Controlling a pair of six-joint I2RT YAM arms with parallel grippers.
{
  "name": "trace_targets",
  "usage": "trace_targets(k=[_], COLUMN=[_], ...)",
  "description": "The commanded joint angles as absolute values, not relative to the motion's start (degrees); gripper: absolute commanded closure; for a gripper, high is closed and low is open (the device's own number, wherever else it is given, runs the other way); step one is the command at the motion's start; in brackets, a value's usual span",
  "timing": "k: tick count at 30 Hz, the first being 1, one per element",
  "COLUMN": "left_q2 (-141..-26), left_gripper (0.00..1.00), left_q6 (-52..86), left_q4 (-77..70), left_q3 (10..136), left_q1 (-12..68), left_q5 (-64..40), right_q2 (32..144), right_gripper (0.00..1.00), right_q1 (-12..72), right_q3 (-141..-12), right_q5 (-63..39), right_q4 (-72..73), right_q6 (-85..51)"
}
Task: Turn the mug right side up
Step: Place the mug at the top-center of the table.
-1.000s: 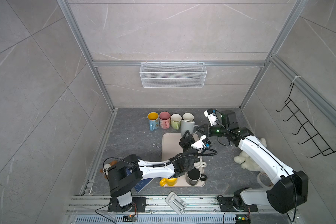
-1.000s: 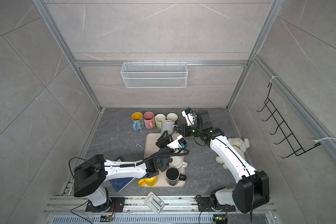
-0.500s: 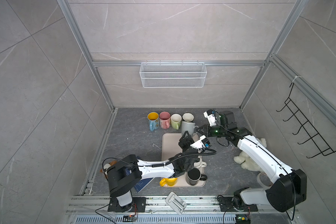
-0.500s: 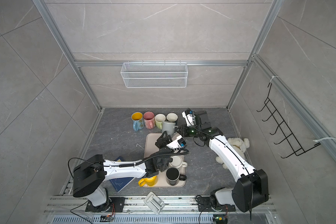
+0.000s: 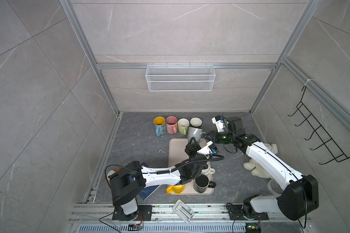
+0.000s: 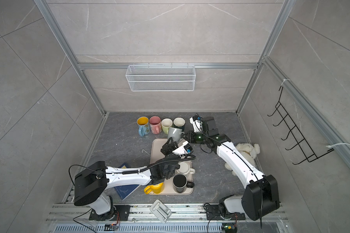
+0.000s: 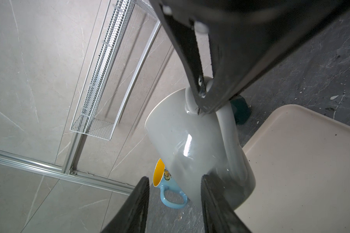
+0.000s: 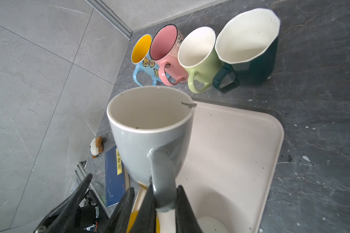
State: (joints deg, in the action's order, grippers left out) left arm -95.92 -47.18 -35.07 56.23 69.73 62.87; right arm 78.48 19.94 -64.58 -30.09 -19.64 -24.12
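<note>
A grey mug [image 5: 194,133] [image 6: 175,133] hangs over the far end of the beige tray [image 5: 175,147], mouth up and slightly tilted. My right gripper [image 8: 164,193] [image 5: 206,137] is shut on its handle [image 8: 162,171]. The right wrist view looks into its pale, empty inside [image 8: 150,109]. My left gripper [image 7: 174,179] [image 5: 192,142] is open just beside the mug. One of its fingers [image 7: 214,197] lies across the mug's base [image 7: 240,187], and the other stands clear of it. In the left wrist view the right gripper's fingers [image 7: 202,96] pinch the handle.
Upright mugs [image 5: 159,126] stand in a row behind the tray. On the tray's near end are a white mug [image 5: 207,171], a black mug [image 5: 202,182] and a yellow mug [image 5: 176,189]. A plush toy [image 5: 259,165] lies right, a blue book [image 5: 148,191] near left.
The left gripper's jaws have spread a little. The grey mug and both arms have barely moved.
</note>
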Motion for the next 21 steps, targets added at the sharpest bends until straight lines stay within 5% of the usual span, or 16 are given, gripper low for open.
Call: trace_targets(k=[1,21], left_q2=[-92.6,-92.8], left_gripper=[0.52,0.44], left_q6=[-43.6,-42.1], left_q4=[-37.0,-33.2], left_q3=[57.3,57.5], left_q1=[70.1,71.0], left_q5=[62.2,62.7], right_q2=[77.6,76.2], right_gripper=[1.00,1.00], right_q1=[21.3,21.4], right_q3=[-64.2,-62.3], right_q5=[-33.5,-32.0], right_q4=[-14.2,-6.9], right_q6=[-26.6,-33.1])
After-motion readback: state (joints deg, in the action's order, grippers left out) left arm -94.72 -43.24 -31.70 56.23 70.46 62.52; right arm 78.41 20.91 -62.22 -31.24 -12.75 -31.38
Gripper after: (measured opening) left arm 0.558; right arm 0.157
